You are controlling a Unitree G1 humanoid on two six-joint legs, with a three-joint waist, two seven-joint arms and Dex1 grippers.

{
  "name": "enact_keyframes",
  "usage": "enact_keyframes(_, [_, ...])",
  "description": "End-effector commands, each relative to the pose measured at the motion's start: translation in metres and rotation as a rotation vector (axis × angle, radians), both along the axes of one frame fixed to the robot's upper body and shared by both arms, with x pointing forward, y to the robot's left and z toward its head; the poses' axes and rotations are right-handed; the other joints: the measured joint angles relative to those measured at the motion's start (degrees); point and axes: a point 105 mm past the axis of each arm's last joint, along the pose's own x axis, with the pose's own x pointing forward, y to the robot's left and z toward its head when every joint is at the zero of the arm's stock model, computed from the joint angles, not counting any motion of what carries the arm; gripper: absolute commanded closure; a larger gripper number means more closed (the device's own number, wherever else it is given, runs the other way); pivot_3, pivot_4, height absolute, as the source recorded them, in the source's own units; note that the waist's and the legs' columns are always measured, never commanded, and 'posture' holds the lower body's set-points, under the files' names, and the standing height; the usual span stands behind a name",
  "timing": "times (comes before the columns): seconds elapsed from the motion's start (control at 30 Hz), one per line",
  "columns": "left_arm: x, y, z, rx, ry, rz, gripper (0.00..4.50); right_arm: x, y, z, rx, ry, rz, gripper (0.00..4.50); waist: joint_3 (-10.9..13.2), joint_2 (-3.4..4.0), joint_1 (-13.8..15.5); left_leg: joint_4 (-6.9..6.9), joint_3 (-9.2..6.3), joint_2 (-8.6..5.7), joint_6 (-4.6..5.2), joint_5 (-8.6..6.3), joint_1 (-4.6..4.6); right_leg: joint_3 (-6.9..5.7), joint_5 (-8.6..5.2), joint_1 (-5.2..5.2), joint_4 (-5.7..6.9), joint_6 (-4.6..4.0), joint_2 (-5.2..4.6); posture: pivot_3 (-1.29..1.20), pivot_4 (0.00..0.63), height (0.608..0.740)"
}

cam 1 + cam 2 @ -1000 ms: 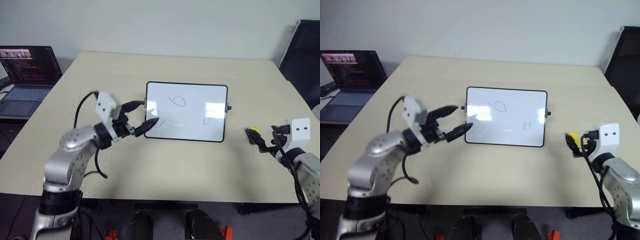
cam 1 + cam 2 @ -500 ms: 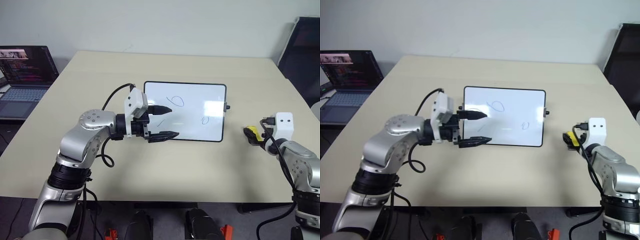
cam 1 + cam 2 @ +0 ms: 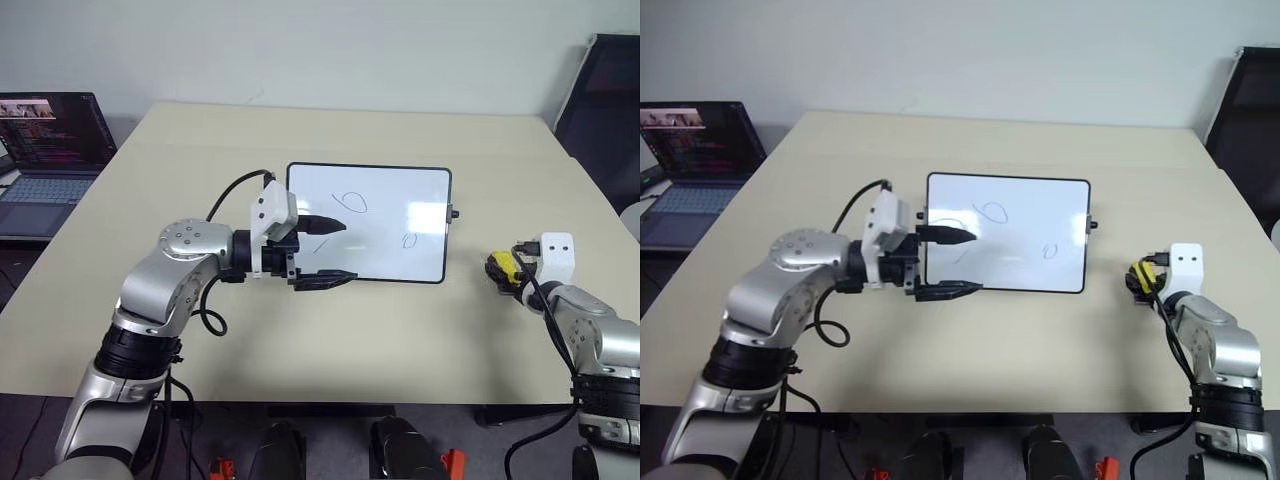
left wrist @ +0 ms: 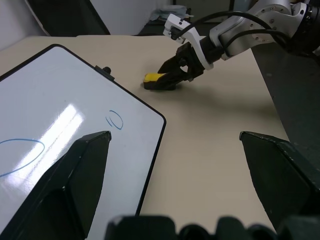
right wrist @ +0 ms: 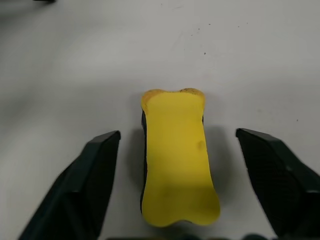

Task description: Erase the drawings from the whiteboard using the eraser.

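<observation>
Your right gripper has dropped to straddle the small yellow oblong eraser lying on the beige table right of the glossy black-framed whiteboard, fingers apart, nothing grasped yet; your left gripper hangs spread over the board's near-left corner

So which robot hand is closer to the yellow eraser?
Right. The right gripper straddles the eraser, fingers apart; the left gripper is across the whiteboard.

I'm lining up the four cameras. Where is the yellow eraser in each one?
Left eye view: eraser, right of the whiteboard.
Right eye view: eraser, same side of the board.
Left wrist view: eraser, beyond the board's corner.
Right wrist view: eraser, between the fingers.
</observation>
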Motion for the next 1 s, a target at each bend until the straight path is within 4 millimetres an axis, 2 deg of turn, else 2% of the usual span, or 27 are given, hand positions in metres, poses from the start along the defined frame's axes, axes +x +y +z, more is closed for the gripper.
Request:
enact_keyframes(0.03, [0.0, 0.007, 0.006, -0.002, -0.042, 0.019, 0.0, 0.006, -0.001, 0.013, -0.016, -0.053, -0.002, 1.94, 0.0, 0.0, 0.02, 0.0, 0.0, 0.0, 0.0, 0.0, 0.0, 0.0, 0.0, 0.0, 0.0, 0.0, 0.0, 0.0, 0.15, 0.74])
enact_keyframes(0.13, [0.0, 0.011, 0.003, 0.003, -0.034, 0.034, 0.0, 0.007, -0.001, 0.013, -0.014, -0.056, -0.001, 3.04, 0.01, 0.01, 0.0, 0.0, 0.0, 0.0, 0.0, 0.0, 0.0, 0.0, 0.0, 0.0, 0.0, 0.01, 0.0, 0.0, 0.15, 0.74])
enact_keyframes(0.17, [0.0, 0.012, 0.002, 0.001, -0.03, 0.042, 0.0, 0.007, 0.0, 0.014, -0.014, -0.058, 0.001, 3.24, 0.01, 0.01, 0.01, 0.0, 0.0, 0.0, 0.0, 0.0, 0.0, 0.0, 0.0, 0.0, 0.0, 0.0, 0.0, 0.0, 0.15, 0.74])
enact_keyframes(0.33, [0.007, 0.022, -0.001, -0.014, -0.012, 0.128, 0.0, 0.004, 0.004, 0.019, -0.014, -0.075, 0.017, 3.26, 0.01, 0.01, 0.03, 0.01, -0.01, 0.0, 0.0, 0.0, 0.0, 0.0, 0.0, 0.0, 0.02, 0.0, 0.0, 0.0, 0.15, 0.74])
enact_keyframes(0.5, [0.015, 0.038, -0.012, -0.008, 0.003, 0.275, 0.0, -0.011, 0.021, 0.035, -0.066, -0.127, 0.105, 3.26, 0.02, 0.03, 0.02, -0.02, -0.04, 0.01, 0.0, 0.0, 0.0, -0.02, 0.0, 0.0, 0.03, 0.03, 0.0, 0.0, 0.15, 0.74])
enact_keyframes(0.63, [0.015, 0.045, -0.021, 0.005, 0.017, 0.334, 0.0, -0.031, 0.061, 0.05, -0.129, -0.194, 0.265, 3.26, 0.02, 0.05, 0.12, -0.02, -0.06, 0.02, 0.0, 0.0, -0.01, -0.04, -0.01, -0.01, 0.04, 0.01, 0.02, 0.0, 0.15, 0.74])
enact_keyframes(0.77, [0.013, 0.043, -0.022, 0.006, 0.026, 0.321, 0.0, -0.041, 0.1, 0.06, -0.164, -0.242, 0.392, 3.27, 0.02, 0.05, 0.05, 0.04, -0.08, 0.04, 0.0, 0.0, -0.01, -0.02, -0.04, -0.04, 0.07, -0.06, 0.04, 0.0, 0.15, 0.74])
enact_keyframes(0.87, [0.01, 0.04, -0.023, 0.015, 0.037, 0.285, 0.0, -0.039, 0.123, 0.06, -0.24, -0.254, 0.471, 3.27, 0.02, 0.05, 0.07, 0.15, -0.08, 0.04, -0.01, 0.0, 0.0, -0.02, -0.03, -0.01, 0.08, -0.08, 0.03, 0.0, 0.15, 0.74])
enact_keyframes(1.0, [0.005, 0.036, -0.024, 0.026, 0.057, 0.226, 0.0, -0.015, 0.134, 0.067, -0.312, -0.308, 0.422, 3.27, 0.02, 0.04, 0.07, 0.22, -0.06, 0.03, -0.01, 0.0, -0.01, -0.01, -0.02, -0.01, 0.08, -0.09, 0.02, 0.0, 0.15, 0.74])
